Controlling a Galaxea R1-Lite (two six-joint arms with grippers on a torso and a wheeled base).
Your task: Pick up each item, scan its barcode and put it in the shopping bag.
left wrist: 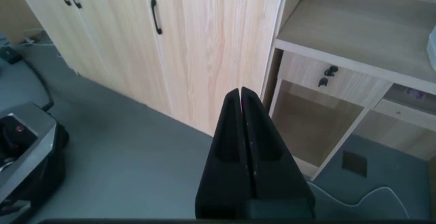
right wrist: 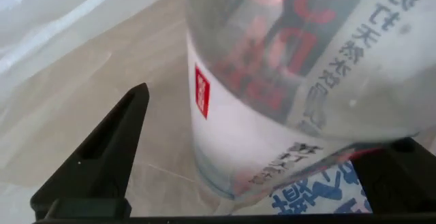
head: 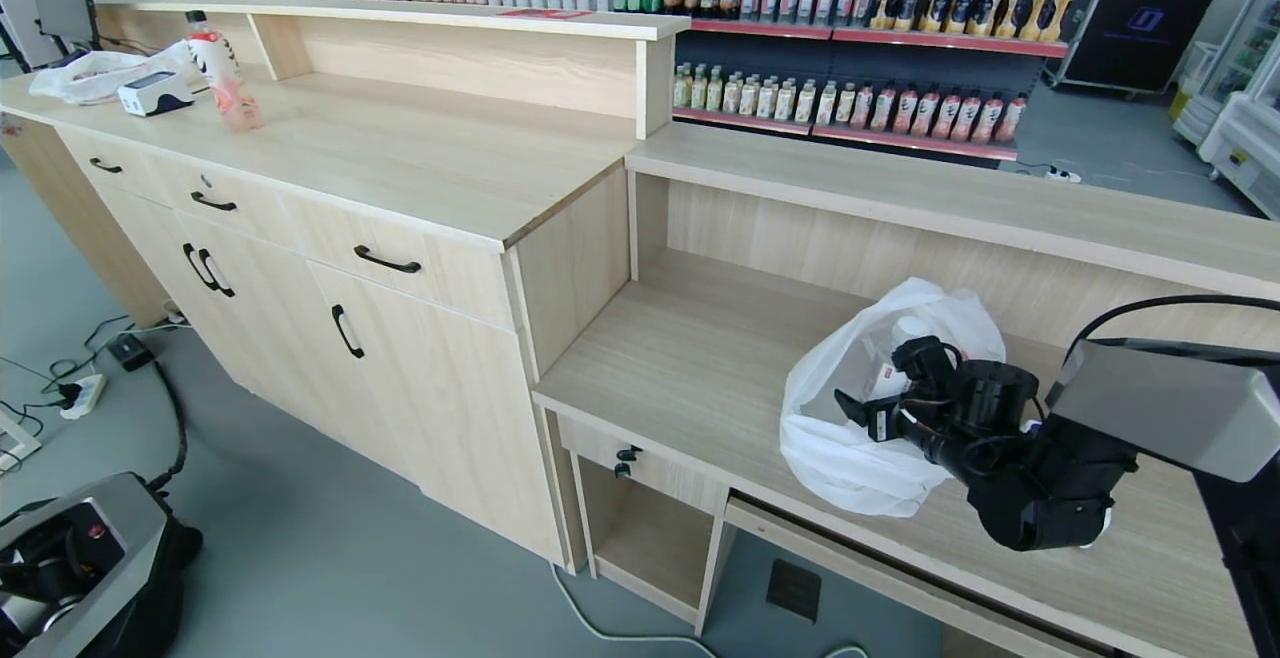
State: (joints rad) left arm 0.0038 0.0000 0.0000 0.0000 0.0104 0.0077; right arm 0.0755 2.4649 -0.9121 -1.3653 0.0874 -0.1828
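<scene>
A white plastic shopping bag point(head: 850, 458) lies on the lower counter point(head: 690, 358). My right gripper point(head: 885, 386) reaches into its mouth. In the right wrist view a clear bottle point(right wrist: 272, 60) with a white and red label stands between the fingers of the right gripper point(right wrist: 252, 125). The jaws are open, with a gap showing between one finger point(right wrist: 102, 163) and the bottle. My left gripper point(left wrist: 244, 135) is shut on nothing, high over the grey floor in front of the cabinet doors. A pink bottle point(head: 225, 68) stands on the upper counter beside a white scanner point(head: 155, 93).
A second white bag point(head: 85, 73) lies at the far left of the upper counter point(head: 400, 158). Shelves of bottles point(head: 850, 103) line the back. Cables and a power strip point(head: 85, 393) lie on the floor at left. A raised ledge point(head: 950, 198) runs behind the lower counter.
</scene>
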